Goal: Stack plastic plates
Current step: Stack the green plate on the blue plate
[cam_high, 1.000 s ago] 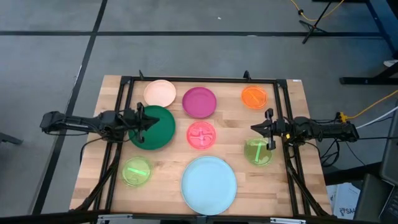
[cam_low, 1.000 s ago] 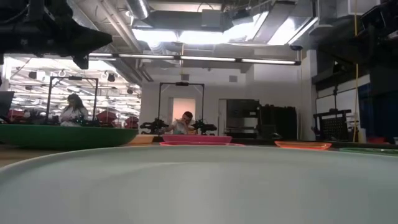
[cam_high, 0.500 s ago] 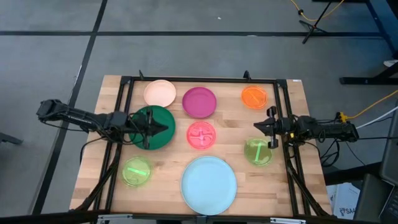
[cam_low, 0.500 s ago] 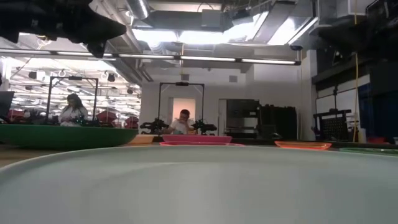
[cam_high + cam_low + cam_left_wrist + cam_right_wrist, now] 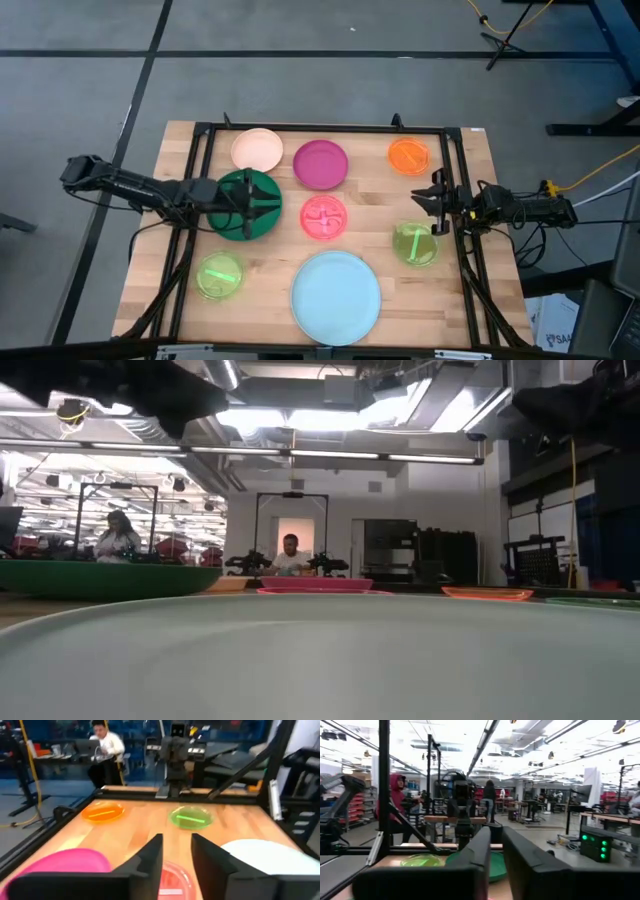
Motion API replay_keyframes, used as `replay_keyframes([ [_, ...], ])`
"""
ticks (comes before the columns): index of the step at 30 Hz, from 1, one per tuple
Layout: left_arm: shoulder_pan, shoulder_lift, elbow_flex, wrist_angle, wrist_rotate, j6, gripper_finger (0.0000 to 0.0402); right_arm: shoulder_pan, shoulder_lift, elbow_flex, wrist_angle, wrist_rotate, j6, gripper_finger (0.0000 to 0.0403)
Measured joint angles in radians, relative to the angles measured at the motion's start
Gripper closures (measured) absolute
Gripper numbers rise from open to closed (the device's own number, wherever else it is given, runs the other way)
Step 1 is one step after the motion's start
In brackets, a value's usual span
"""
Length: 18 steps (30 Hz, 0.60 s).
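Note:
Eight plastic plates lie flat and apart on the wooden table: peach (image 5: 257, 149), magenta (image 5: 321, 164), orange (image 5: 409, 156), dark green (image 5: 238, 210), pink (image 5: 323, 217), two lime green (image 5: 219, 276) (image 5: 415, 243) and a large light blue one (image 5: 336, 297). My left gripper (image 5: 262, 205) hovers over the dark green plate's right part, open, its fingers (image 5: 150, 857) pointing toward the pink plate (image 5: 172, 880). My right gripper (image 5: 432, 203) hangs just beyond the right lime plate, open by a narrow gap (image 5: 496, 850), facing the table's left.
A black metal frame (image 5: 330, 129) runs around the table's far and side edges. People sit and stand in the room behind the table (image 5: 290, 555). Bare wood (image 5: 375, 195) shows between the plates.
My left gripper has travelled toward the table's right edge, from the dark green plate's left part to its right part. The plates have stayed where they were.

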Motion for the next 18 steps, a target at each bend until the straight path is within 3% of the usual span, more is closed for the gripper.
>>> replay_keyframes([
  [4,-0.011,0.082,0.097,-0.153,-0.045,-0.052,0.0259,0.0,0.009,0.001,0.018,-0.001,-0.011,0.0282],
  [9,-0.043,0.201,0.186,-0.31,-0.046,-0.174,0.0249,0.0,0.01,0.003,0.045,-0.032,-0.066,0.0228],
  [18,-0.129,0.401,0.327,-0.615,-0.095,-0.32,0.0254,0.0,0.019,0.06,0.034,-0.014,-0.13,0.0215],
])
